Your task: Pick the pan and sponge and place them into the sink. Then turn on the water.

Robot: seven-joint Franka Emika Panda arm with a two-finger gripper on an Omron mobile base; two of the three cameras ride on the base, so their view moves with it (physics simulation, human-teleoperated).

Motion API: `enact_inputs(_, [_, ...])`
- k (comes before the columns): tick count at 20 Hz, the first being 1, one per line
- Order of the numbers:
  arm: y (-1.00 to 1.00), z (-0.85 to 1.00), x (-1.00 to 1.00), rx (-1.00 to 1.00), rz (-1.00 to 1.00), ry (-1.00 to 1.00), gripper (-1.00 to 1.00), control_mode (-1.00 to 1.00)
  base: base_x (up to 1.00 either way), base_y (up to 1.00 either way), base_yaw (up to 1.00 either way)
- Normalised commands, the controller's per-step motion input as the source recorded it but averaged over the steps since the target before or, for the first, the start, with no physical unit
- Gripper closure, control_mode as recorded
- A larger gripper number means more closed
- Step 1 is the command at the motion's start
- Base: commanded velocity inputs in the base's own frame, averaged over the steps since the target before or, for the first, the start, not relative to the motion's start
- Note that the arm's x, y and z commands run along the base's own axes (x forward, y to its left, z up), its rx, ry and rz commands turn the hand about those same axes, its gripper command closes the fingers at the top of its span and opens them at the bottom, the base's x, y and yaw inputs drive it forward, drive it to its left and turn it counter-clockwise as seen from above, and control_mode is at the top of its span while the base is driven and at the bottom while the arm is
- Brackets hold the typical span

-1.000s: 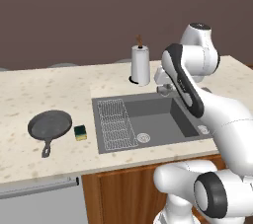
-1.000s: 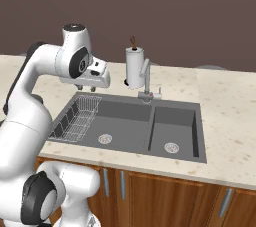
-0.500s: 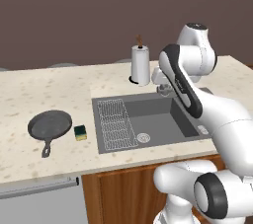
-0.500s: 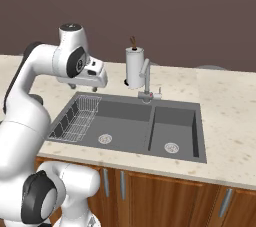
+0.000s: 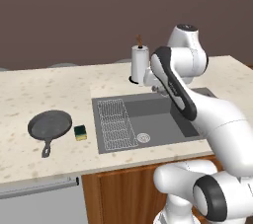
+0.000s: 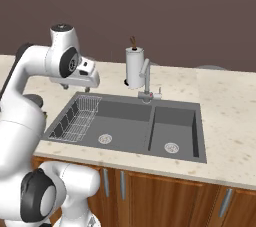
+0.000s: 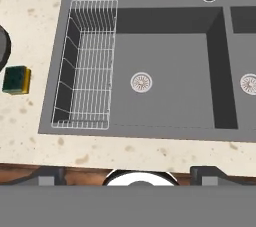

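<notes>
The pan [image 5: 49, 125], a dark round skillet, lies on the counter left of the sink [image 5: 153, 118], its handle pointing toward the front edge. Just right of it lies the sponge [image 5: 80, 132], yellow with a green top, also at the left edge of the hand view [image 7: 16, 80] beside a sliver of the pan [image 7: 2, 48]. My gripper [image 6: 76, 88] hangs above the front part of the sink's [image 6: 125, 121] large basin, pointing down. Its fingertips [image 7: 47, 176] stand wide apart, open, with nothing between them. Below lie the wire rack [image 7: 87, 66] and a drain [image 7: 141, 82]. The faucet [image 6: 146, 78] runs no water.
A white paper towel roll [image 6: 134, 67] stands behind the faucet. The sink has a second, smaller basin [image 6: 172, 131] on the right. Beige counter [image 5: 44, 90] stretches around the pan and sponge, and wooden cabinet fronts [image 6: 165, 193] run below the counter edge.
The fingers look spread wider than a second ago. The arm has shifted to the left, and the pan and sponge lie where they were.
</notes>
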Motion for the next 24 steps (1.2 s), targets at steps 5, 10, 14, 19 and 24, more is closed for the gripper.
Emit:
enact_inputs(5, [0.30, -0.14, 0.00, 0.00, 0.00, 0.01, -1.00, -1.00, 0.00, 0.00, 0.00])
enact_inputs(10, [0.31, -0.17, 0.00, 0.00, 0.00, 0.01, -1.00, -1.00, 0.00, 0.00, 0.00])
enact_inputs(14, [0.29, -0.18, 0.00, 0.00, 0.00, 0.00, -1.00, -1.00, 0.00, 0.00, 0.00])
enact_inputs(19, [0.28, -0.13, 0.00, 0.00, 0.00, 0.01, -1.00, -1.00, 0.00, 0.00, 0.00])
enact_inputs(24, [0.27, -0.11, 0.00, 0.00, 0.00, 0.02, -1.00, -1.00, 0.00, 0.00, 0.00])
